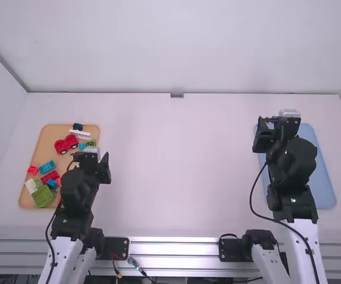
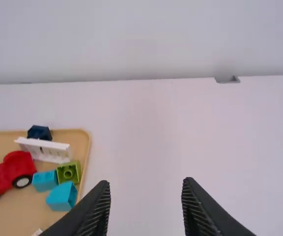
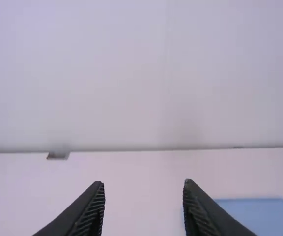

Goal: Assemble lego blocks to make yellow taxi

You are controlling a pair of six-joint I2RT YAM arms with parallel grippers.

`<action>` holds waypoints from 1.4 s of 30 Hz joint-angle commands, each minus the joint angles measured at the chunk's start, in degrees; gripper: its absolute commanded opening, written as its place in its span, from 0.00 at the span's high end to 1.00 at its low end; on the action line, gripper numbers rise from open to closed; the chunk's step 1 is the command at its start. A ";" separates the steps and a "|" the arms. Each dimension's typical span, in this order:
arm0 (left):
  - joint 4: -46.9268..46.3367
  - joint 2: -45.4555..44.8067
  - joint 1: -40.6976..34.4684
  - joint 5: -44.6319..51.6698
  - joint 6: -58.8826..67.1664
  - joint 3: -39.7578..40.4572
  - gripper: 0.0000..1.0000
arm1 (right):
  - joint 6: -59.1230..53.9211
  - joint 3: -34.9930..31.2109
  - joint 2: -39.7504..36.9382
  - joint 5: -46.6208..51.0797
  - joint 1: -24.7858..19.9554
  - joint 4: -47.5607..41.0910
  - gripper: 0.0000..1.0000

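Note:
In the high view my left gripper (image 1: 92, 160) hangs over the right side of the tan tray, which holds a red wheeled base (image 1: 66, 144), a white piece (image 1: 80, 134) and several coloured blocks. From the left wrist, the left gripper (image 2: 145, 206) is open with nothing between its fingers; the red wheeled base (image 2: 14, 172), white piece (image 2: 44, 149) and green block (image 2: 69, 172) lie off to one side. My right gripper (image 1: 271, 133) is above the blue tray; the right wrist view has the right gripper (image 3: 144, 206) open and holding nothing. No yellow block is visible.
The tan tray (image 1: 47, 137) stands at the table's left, the blue tray (image 1: 321, 171) at its right. White table surface (image 1: 182, 171) stretches between them. A wall rises behind the table's far edge, with a small grey bracket (image 1: 177, 95) there.

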 commanded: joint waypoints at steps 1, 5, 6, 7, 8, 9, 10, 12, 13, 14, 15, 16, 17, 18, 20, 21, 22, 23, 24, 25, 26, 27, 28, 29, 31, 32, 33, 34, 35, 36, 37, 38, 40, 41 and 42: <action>0.21 -3.08 0.10 -0.14 -0.54 -2.84 0.68 | 0.49 -3.38 -3.45 -0.01 0.12 1.28 0.65; 0.21 -7.75 0.10 -0.14 -0.54 -7.51 0.77 | 0.49 -8.78 -8.84 -0.01 0.12 1.28 0.75; 0.21 -9.18 0.10 -0.14 -0.54 -8.94 0.79 | 0.49 -10.53 -10.59 -0.01 0.12 1.28 0.78; 0.21 -9.73 0.10 -0.14 -0.54 -9.49 0.80 | 0.49 -11.22 -11.28 -0.01 0.12 1.28 0.79; 0.21 -11.07 0.10 -0.14 -0.54 -10.83 0.82 | 0.49 -12.92 -12.98 -0.01 0.12 1.28 0.82; 0.21 -12.10 0.10 -0.14 -0.54 -11.86 0.84 | 0.49 -14.25 -14.31 -0.01 0.12 1.28 0.84; 0.21 -13.09 0.10 -0.14 -0.54 -12.85 0.86 | 0.49 -15.55 -15.62 -0.01 0.12 1.28 0.87; 0.21 -14.73 0.10 -0.14 -0.54 -14.24 0.89 | 0.49 -17.77 -17.84 -0.01 0.12 1.28 0.91; 0.21 -15.63 0.10 -0.14 -0.54 -14.24 0.90 | 0.49 -19.00 -19.07 -0.01 0.12 1.28 0.93; 0.21 -16.27 0.10 -0.14 -0.54 -14.24 0.91 | 0.49 -19.90 -19.97 -0.01 0.12 1.28 0.94; 0.21 -16.90 0.10 -0.14 -0.54 -14.24 0.93 | 0.49 -20.79 -20.85 -0.01 0.12 1.28 0.96; 0.21 -17.52 0.10 -0.14 -0.54 -14.24 0.94 | 0.49 -21.66 -21.72 -0.01 0.12 1.28 0.97; 0.21 -18.50 0.10 -0.14 -0.54 -14.24 0.95 | 0.49 -23.07 -23.14 -0.01 0.12 1.28 1.00; 0.21 -18.88 0.10 -0.14 -0.54 -14.24 0.96 | 0.49 -23.63 -23.69 -0.01 0.12 1.28 1.00; 0.21 -20.51 0.10 -0.14 -0.54 -14.24 0.99 | 0.49 -26.03 -26.09 -0.01 0.12 1.28 1.00; 0.21 -21.20 0.10 -0.14 -0.54 -14.24 1.00 | 0.49 -27.05 -27.12 -0.01 0.12 1.28 1.00; 0.21 -21.54 0.10 -0.14 -0.54 -14.24 1.00 | 0.49 -27.55 -27.62 -0.01 0.12 1.28 1.00; 0.21 -22.20 0.10 -0.14 -0.54 -14.24 1.00 | 0.49 -28.53 -28.60 -0.01 0.12 1.28 1.00; 0.21 -22.83 0.10 -0.14 -0.54 -14.24 1.00 | 0.49 -29.49 -29.55 -0.01 0.12 1.28 1.00; 0.21 -23.61 0.10 -0.14 -0.54 -14.24 1.00 | 0.49 -30.64 -30.71 -0.01 0.12 1.28 1.00; 0.21 -23.91 0.10 -0.14 -0.54 -14.24 1.00 | 0.49 -31.09 -31.16 -0.01 0.12 1.28 1.00; 0.21 -24.36 0.10 -0.14 -0.54 -14.24 1.00 | 0.49 -31.76 -31.82 -0.01 0.12 1.28 1.00; 0.21 -24.77 0.10 -0.14 -0.54 -14.24 1.00 | 0.49 -32.83 -32.89 -0.01 0.12 1.28 1.00; 0.21 -24.77 0.10 -0.14 -0.54 -14.24 1.00 | 0.49 -33.66 -33.72 -0.01 0.12 1.28 1.00; 0.21 -24.77 0.10 -0.14 -0.54 -14.24 1.00 | 0.49 -34.66 -34.73 -0.01 0.12 1.28 1.00; 0.21 -24.77 0.10 -0.14 -0.54 -14.24 1.00 | 0.49 -35.63 -35.69 -0.01 0.12 1.28 1.00; 0.21 -24.77 0.10 -0.14 -0.54 -14.24 1.00 | 0.49 -36.37 -36.44 -0.01 0.12 1.28 1.00; 0.21 -24.77 0.10 -0.14 -0.54 -14.24 1.00 | 0.49 -36.56 -36.62 -0.01 0.12 1.28 1.00; 0.21 -24.77 0.10 -0.14 -0.54 -14.24 1.00 | 0.49 -37.45 -37.52 -0.01 0.12 1.28 1.00; 0.21 -24.77 0.10 -0.14 -0.54 -14.24 1.00 | 0.49 -38.14 -38.21 -0.01 0.12 1.28 1.00; 0.21 -24.77 0.10 -0.14 -0.54 -14.24 1.00 | 0.49 -38.81 -38.88 -0.01 0.12 1.28 1.00; 0.21 -24.77 0.10 -0.14 -0.54 -14.24 1.00 | 0.49 -39.14 -39.20 -0.01 0.12 1.28 1.00; 0.21 -24.77 0.10 -0.14 -0.54 -14.24 1.00 | 0.49 -40.40 -40.46 -0.01 0.12 1.28 1.00; 0.21 -24.77 0.10 -0.14 -0.54 -14.24 1.00 | 0.49 -40.70 -40.76 -0.01 0.12 1.28 1.00; 0.21 -24.77 0.10 -0.14 -0.54 -14.24 1.00 | 0.49 -41.29 -41.36 -0.01 0.12 1.28 1.00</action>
